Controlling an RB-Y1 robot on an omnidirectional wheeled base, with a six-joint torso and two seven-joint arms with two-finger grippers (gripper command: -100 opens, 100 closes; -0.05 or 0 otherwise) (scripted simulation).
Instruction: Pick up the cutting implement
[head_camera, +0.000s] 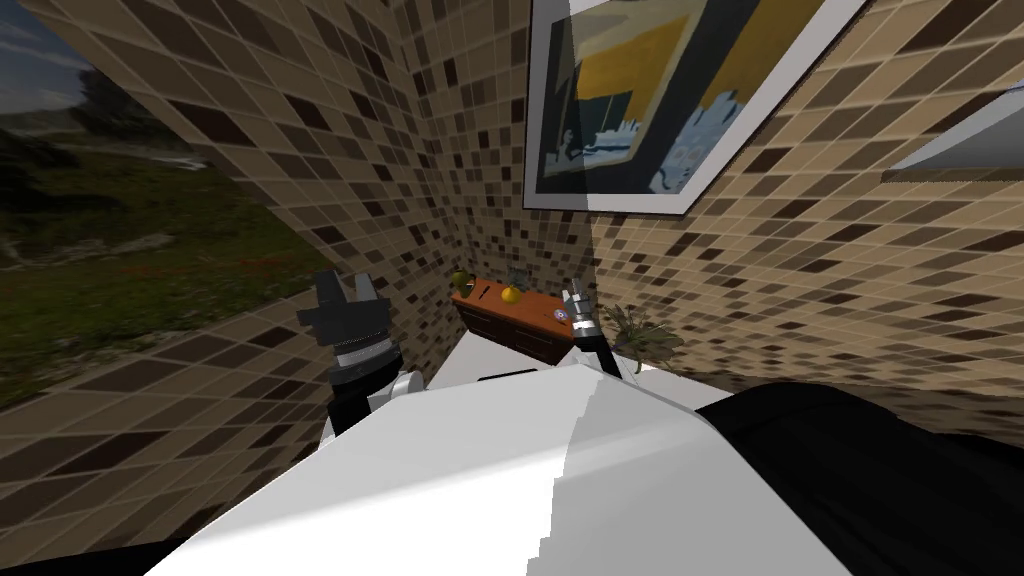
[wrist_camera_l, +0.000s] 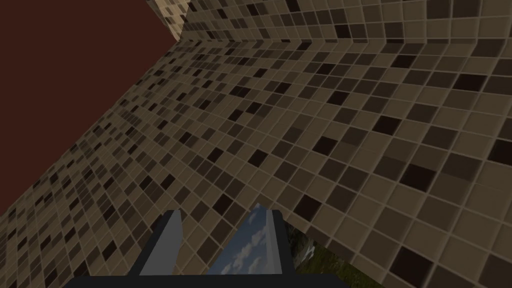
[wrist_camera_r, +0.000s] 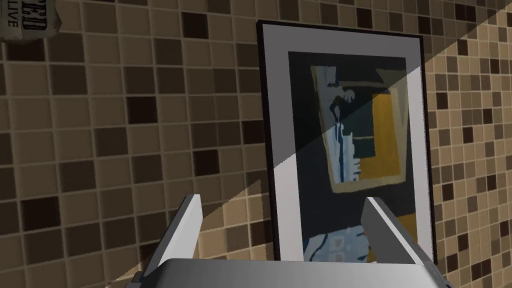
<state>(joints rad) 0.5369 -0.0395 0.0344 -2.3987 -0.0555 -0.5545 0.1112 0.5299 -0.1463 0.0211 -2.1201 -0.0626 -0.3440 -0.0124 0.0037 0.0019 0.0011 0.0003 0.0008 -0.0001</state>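
Left jaws stand apart by the tiled wall. On the brown corner table a thin dark sliver, too small to name, lies between a green fruit and an orange. Right jaws gape empty at its right end.

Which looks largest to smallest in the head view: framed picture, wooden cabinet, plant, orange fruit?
framed picture, largest by far
wooden cabinet
plant, only slightly smaller than the cabinet
orange fruit, smallest
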